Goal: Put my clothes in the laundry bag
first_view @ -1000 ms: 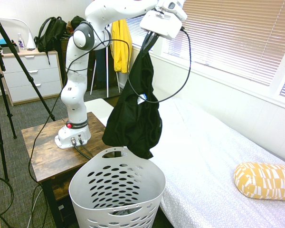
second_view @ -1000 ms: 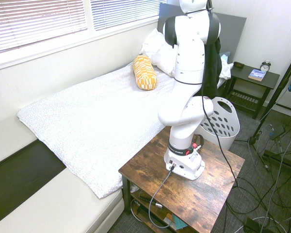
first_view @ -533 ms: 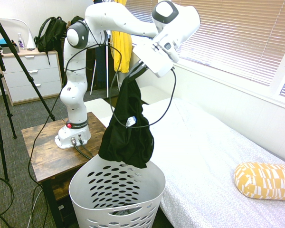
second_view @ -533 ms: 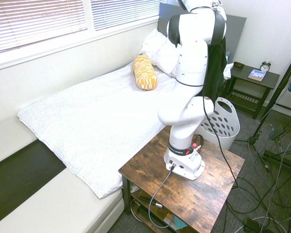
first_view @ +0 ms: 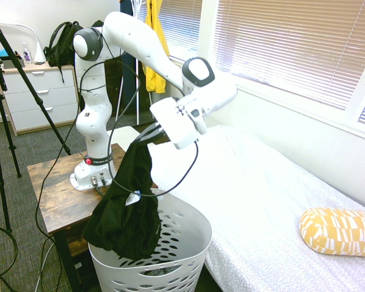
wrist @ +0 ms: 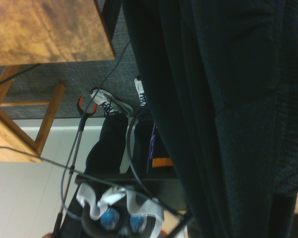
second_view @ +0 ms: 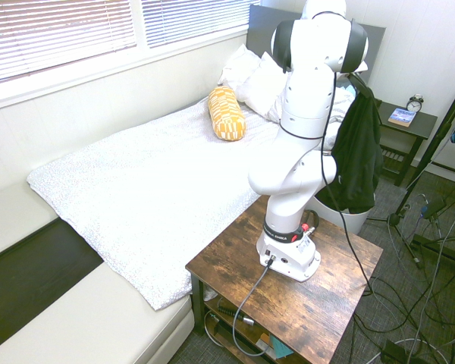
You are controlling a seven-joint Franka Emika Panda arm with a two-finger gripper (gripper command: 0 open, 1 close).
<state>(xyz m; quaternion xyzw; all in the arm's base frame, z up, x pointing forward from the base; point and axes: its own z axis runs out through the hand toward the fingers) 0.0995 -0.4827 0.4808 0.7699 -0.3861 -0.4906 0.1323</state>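
A: Well, we see the gripper with its jaws clenched on the top of the clothes, a black garment hanging at a slant from it.

B: And where does the garment sit against the laundry bag?

A: In the first exterior view its lower folds drape over the bag's near rim, on the side toward the counter. We cannot tell how much of the cloth lies inside and how much hangs down the outer wall. A small white tag shows about midway down the fabric.

B: The second exterior view agrees, as far as we can make out. The clothes hang beside the arm and cover most of the laundry bag; only a bit of its white wall shows below the hem.

A: The wrist view is filled on one side by the clothes, dark and loosely pleated. Beyond them we see a corner of the counter, grey carpet, and a seated person's sneakers.

B: Around it all, we note the bed touching or just beside the bag, a yellow patterned pillow well apart near the bed's far end, and a yellow garment hanging behind the arm.
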